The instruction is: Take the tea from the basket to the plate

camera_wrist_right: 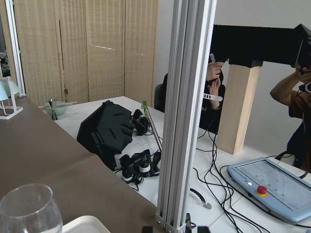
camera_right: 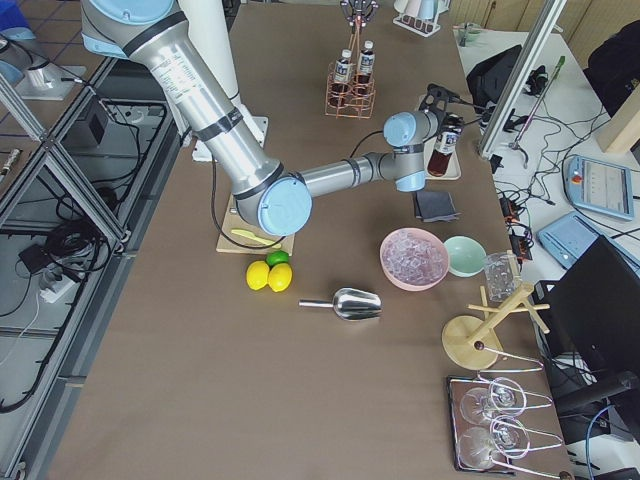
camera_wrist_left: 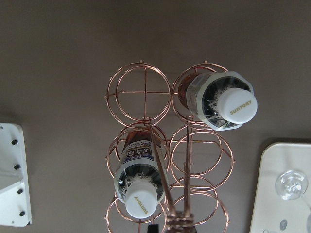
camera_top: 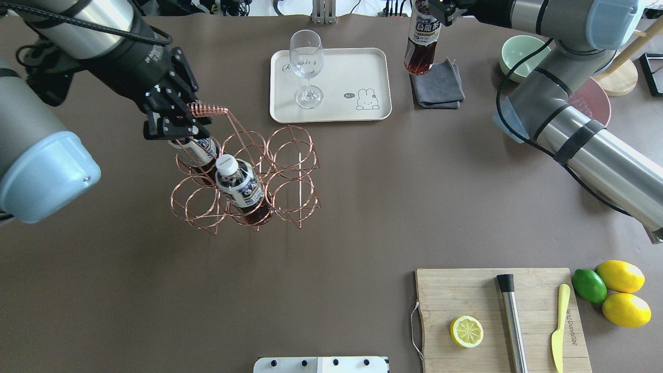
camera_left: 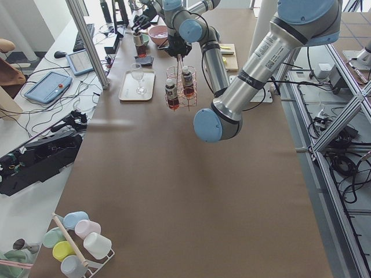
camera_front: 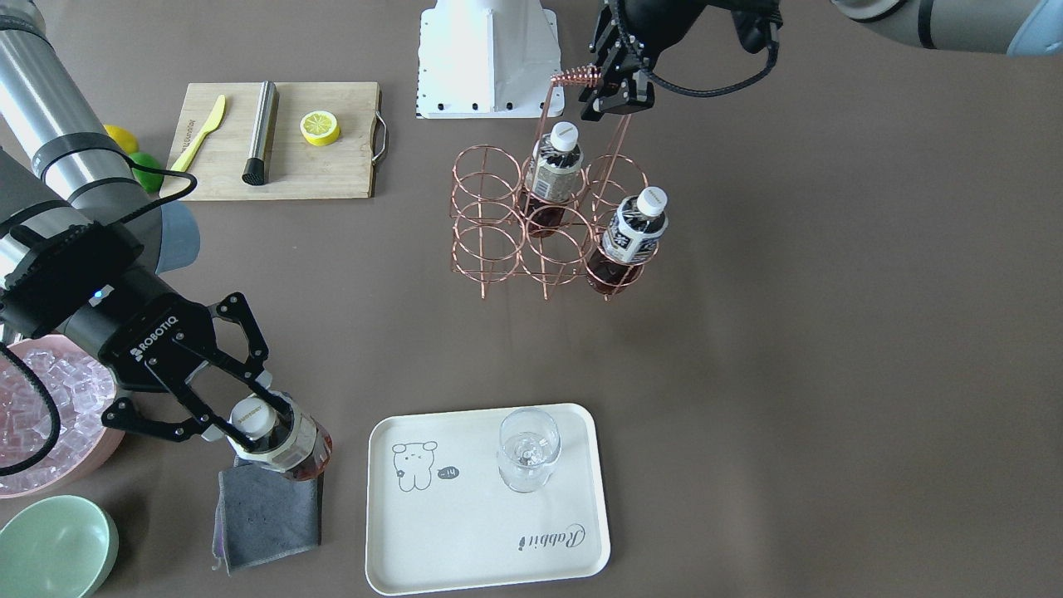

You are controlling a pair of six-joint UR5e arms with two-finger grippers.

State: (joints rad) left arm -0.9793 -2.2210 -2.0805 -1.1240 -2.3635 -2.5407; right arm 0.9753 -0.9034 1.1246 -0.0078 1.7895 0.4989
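The copper wire basket (camera_front: 490, 202) hangs in the air over mid-table and holds two tea bottles (camera_front: 555, 166) (camera_front: 631, 232). It also shows in the overhead view (camera_top: 290, 171). My left gripper (camera_front: 610, 87) is shut on the coiled top of the basket's handle (camera_front: 579, 79). My right gripper (camera_front: 257, 423) is shut on the neck of a third tea bottle (camera_front: 291, 448) and holds it upright over a grey cloth (camera_front: 270, 515), left of the plate (camera_front: 465, 540). In the overhead view this bottle (camera_top: 422, 39) is right of the plate (camera_top: 362, 62).
A wine glass (camera_front: 527, 448) stands on the plate. A pink bowl of ice (camera_front: 50, 415) and a green bowl (camera_front: 54, 548) sit near my right arm. A cutting board (camera_front: 332, 170) holds a lemon half, a muddler and a yellow knife.
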